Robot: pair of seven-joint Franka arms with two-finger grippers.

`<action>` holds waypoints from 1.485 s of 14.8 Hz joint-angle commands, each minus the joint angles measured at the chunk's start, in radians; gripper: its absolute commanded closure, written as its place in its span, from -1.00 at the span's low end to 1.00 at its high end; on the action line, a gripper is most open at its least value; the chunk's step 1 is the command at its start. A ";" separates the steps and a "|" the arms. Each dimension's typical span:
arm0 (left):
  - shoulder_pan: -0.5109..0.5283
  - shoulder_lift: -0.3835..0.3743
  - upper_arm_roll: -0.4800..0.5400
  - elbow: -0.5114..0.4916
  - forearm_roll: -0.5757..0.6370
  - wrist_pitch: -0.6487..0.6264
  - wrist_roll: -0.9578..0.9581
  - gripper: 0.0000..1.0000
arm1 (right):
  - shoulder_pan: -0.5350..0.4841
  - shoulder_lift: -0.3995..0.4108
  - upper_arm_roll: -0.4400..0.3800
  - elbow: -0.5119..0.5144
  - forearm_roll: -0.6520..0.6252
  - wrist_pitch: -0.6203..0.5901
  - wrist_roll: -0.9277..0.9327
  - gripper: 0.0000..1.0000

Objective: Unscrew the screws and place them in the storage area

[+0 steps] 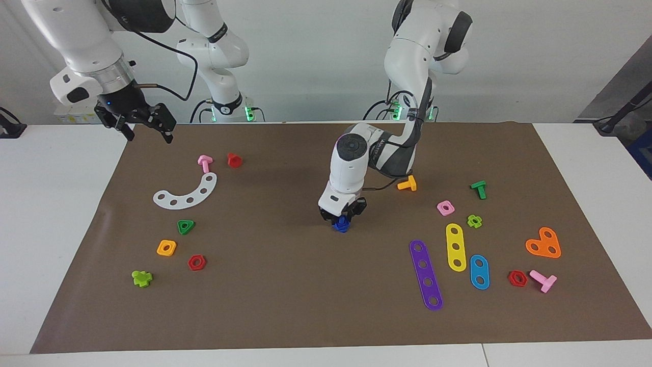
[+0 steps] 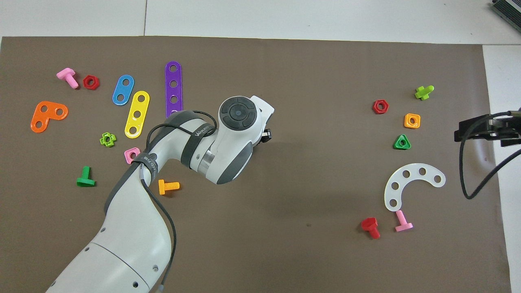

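**L claw closing on the blue screw, mid-mat**

I've got the left gripper [image 1: 342,219] down at the middle of the brown mat [image 1: 285,300], closing on the top of the blue screw [image 1: 341,225]. Screw sits on the mat w/ its nut; overhead view hides it under the wrist. Wrist points straight down, prob. so I can twist the head about its own axis. Parts are clustered toward each arm's end of the mat, e.g. purple strip [image 1: 426,274] and white arc [image 1: 187,192], leaving the centre for the work. Right gripper [image 1: 146,125] waits, fingers spread, over the middle of the mat's edge at its own end, out of the way.
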 commanded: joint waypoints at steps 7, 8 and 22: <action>-0.016 0.000 0.017 0.011 0.025 -0.039 -0.019 0.17 | 0.000 -0.015 -0.003 -0.012 0.012 -0.013 -0.004 -1.00; -0.016 0.000 0.017 0.019 0.025 -0.050 -0.019 0.18 | 0.000 -0.015 -0.003 -0.012 0.012 -0.013 -0.004 -1.00; -0.014 0.018 0.015 0.140 -0.011 -0.191 -0.022 0.20 | -0.001 -0.015 -0.003 -0.012 0.012 -0.013 -0.004 -1.00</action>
